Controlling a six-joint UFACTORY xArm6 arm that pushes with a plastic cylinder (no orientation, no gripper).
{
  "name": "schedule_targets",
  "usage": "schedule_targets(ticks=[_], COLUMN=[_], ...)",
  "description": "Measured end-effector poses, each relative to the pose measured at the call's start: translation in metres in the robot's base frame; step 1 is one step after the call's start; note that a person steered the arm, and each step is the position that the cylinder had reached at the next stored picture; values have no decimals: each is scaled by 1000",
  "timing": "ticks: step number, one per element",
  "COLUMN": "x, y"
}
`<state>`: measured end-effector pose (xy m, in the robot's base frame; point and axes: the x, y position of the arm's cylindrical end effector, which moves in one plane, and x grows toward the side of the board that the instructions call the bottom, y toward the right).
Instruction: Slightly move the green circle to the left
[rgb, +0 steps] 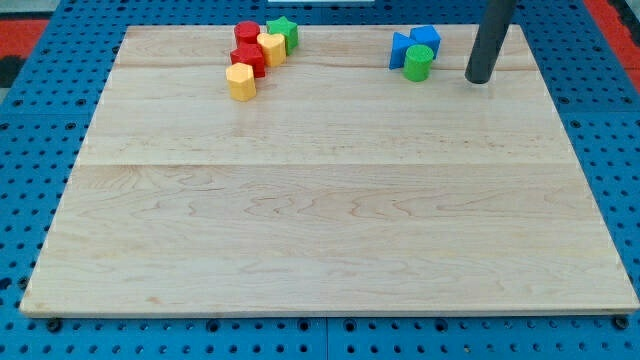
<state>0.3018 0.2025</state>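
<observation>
The green circle (418, 62) stands near the view's top right on the wooden board (330, 200). It touches a blue triangle (400, 50) on its left and a blue block (426, 38) behind it. My tip (479, 79) rests on the board a short way to the right of the green circle, apart from it.
A cluster sits at the view's top left: a red circle (246, 33), a red block (248, 59), a yellow block (271, 47), a yellow hexagon (241, 81) and a green star (283, 32). A blue pegboard (30, 120) surrounds the board.
</observation>
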Motion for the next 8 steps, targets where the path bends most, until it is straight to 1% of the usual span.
schedule_targets(ticks=[2,5,7,8], x=[0,-13,3,3], y=[-43,-39,-127,-163])
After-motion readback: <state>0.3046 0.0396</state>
